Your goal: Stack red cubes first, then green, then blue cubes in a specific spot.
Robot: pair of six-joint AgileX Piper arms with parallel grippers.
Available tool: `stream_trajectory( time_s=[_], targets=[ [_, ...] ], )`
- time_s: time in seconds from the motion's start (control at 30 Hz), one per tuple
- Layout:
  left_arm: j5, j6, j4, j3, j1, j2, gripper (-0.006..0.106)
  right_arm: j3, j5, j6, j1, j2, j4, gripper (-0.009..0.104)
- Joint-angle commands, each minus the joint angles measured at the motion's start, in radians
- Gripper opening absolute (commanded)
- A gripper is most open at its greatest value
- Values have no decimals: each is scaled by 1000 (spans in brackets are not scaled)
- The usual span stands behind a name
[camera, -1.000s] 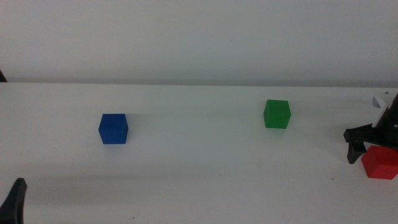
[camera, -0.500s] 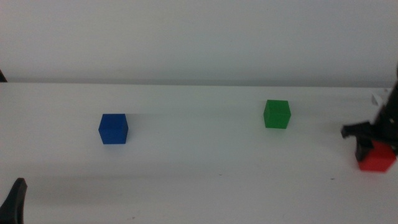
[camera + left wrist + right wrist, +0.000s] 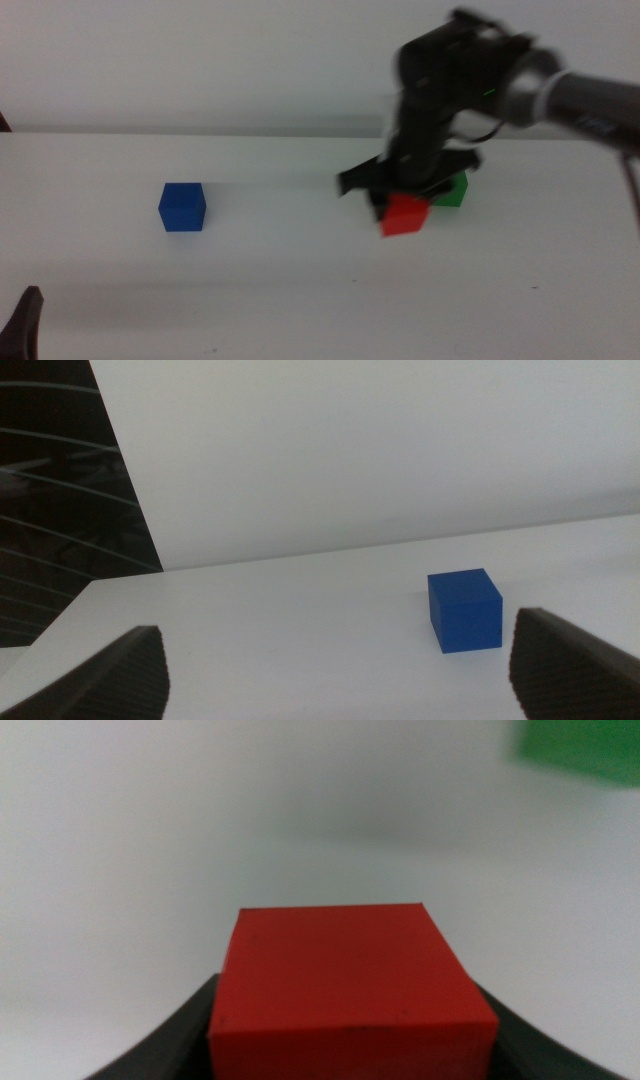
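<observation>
My right gripper (image 3: 404, 210) clamps the red cube (image 3: 405, 214) just beside the green cube (image 3: 452, 189) — steady now, I should set it flat on the surface (image 3: 300, 280) — left gripper (image 3: 340, 665) waits, jaws apart.

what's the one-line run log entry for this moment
right claw: shut on red cube, beside green cube | left claw: open, waiting, facing blue cube | stack: none

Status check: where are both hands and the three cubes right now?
Right hand shut on red cube, mid-table beside green cube. Left hand open, waiting at near left edge, facing blue cube. Nothing stacked yet.
</observation>
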Motion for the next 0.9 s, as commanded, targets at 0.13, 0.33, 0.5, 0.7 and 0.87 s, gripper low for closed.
stream_trajectory(
  time_s=[0.13,0.33,0.5,0.7,0.87],
  targets=[
    [-16,2,-5,42,-2,-42,91,-19,79,139,88,57,-5,13],
    [-16,2,-5,42,-2,-42,91,-19,3,163,103,83,54,13],
    [-16,2,-5,42,-2,-42,91,-19,-15,163,111,109,45,13],
    [-16,2,-5,42,-2,-42,91,-19,-50,163,112,113,23,13],
    [-16,2,-5,42,-2,-42,91,-19,-66,157,115,117,30,13]
  ],
)
